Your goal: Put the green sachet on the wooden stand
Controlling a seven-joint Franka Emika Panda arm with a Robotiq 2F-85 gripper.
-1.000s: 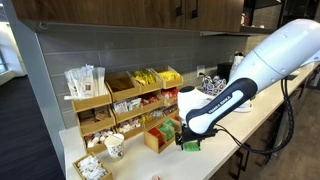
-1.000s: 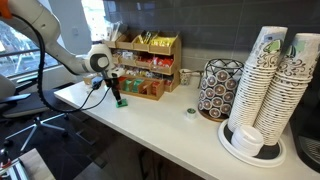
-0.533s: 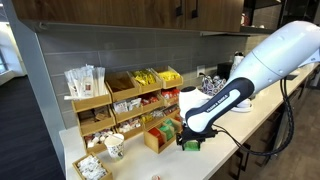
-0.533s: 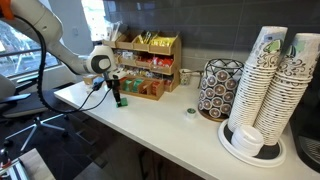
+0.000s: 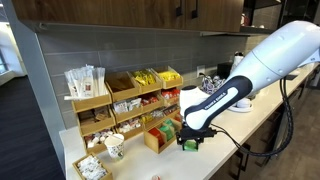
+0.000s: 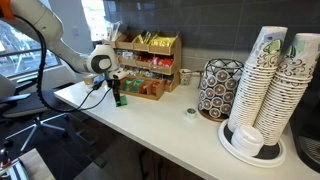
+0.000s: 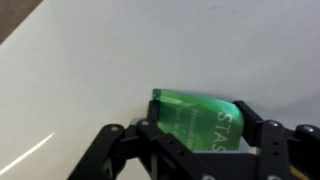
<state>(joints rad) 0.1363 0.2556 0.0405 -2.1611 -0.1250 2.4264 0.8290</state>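
Gripping a small, flat, bright green sachet (image 7: 195, 118), the black two-fingered hand (image 7: 200, 135) of the white robot arm (image 5: 255, 65) hangs low over the pale worktop (image 7: 90, 60). In the wrist view the fingers are clamped on the packet's two sides, and the packet bows slightly between them. Whether its lower edge touches the worktop cannot be told.

In both exterior views the hand and sachet sit between the worktop's front edge and a tiered wooden stand (image 5: 92, 103) that runs along the back edge. The stand's open compartments hold red, yellow and orange packets. The hand is just in front of the stand's lowest tier.

The step in hand looks like carrying the held sachet up to the stand. To do it well, the hand should probably rise straight up first, so the thin packet clears the worktop and the front lip of the lower boxes. The clamp likely needs to be firm, since a bowed, slippery packet may twist or slide out. Letting go seems safest only once the sachet rests on the wood.
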